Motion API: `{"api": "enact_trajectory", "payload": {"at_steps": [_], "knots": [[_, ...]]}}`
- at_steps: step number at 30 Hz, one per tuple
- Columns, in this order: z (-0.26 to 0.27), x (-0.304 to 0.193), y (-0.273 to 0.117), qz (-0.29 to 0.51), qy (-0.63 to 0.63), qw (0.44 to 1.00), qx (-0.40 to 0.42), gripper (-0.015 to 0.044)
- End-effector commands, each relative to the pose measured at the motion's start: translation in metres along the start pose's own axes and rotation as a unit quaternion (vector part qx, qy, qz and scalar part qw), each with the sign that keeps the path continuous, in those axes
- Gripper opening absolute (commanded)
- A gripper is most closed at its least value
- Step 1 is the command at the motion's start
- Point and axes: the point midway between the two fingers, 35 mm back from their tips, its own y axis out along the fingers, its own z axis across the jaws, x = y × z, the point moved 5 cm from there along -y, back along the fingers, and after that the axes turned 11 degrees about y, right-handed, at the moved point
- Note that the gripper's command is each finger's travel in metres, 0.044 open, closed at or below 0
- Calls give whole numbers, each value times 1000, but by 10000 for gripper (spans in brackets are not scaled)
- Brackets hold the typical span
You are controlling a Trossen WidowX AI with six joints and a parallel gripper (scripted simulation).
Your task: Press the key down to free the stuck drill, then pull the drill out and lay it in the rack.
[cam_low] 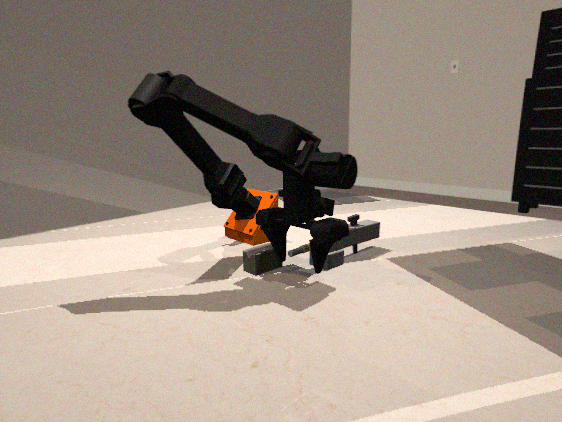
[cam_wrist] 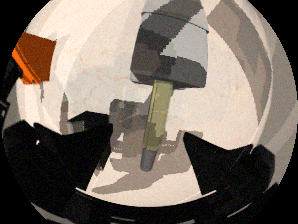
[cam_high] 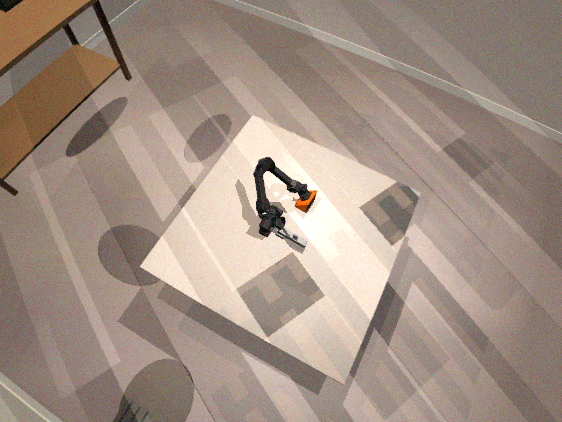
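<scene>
The drill, a thin rod with a yellowish shank and grey end, sticks out of a grey holder. A small dark key stands on top of the holder. My gripper is open and points down, with one finger on each side of the drill's exposed part and neither visibly touching it. A low dark block, seemingly part of the rack, stands beside one finger. Another low grey block shows behind the other finger.
My arm's orange base stands close to the holder and the blocks. The pale table top carries shadows. A wooden shelf unit and a dark cabinet are far off.
</scene>
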Motion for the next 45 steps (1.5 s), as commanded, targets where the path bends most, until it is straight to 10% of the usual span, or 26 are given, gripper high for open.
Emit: {"api": "enact_trajectory", "payload": {"at_steps": [1,19,45], "knots": [[1,2,2,-1,1,1000,2,440],[0,1,0,0,0,1000,0,20],[1,1,-3,-1,1,1000,2,0]]}}
